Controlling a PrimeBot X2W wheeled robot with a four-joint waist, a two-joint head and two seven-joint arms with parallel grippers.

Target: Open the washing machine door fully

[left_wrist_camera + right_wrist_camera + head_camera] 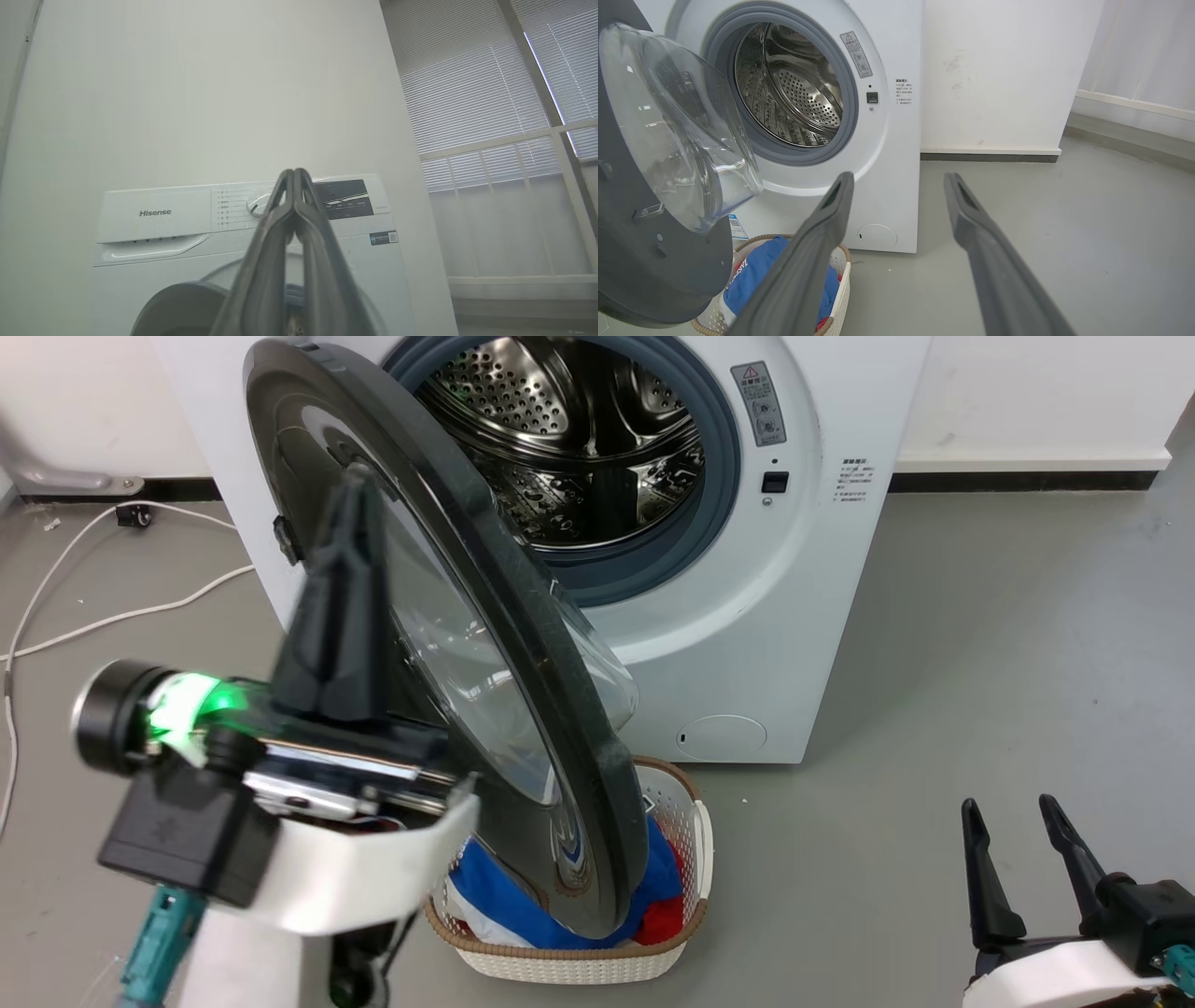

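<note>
As it stands ajar, the washing machine door (583, 784) faces the left gripper (354, 476).

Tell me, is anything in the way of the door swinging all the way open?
Yes, perhaps. The left end effector, shut, sits on the outer side of the door, where it must swing. The laundry basket sits below the lower edge; contact is unclear.

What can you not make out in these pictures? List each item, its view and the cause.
Head view: whether the left gripper touches the washing machine door; the gripper is blurred.
Head view: the contents of the laundry basket; the door covers part.
Left wrist view: control panel labels; too small.
</note>
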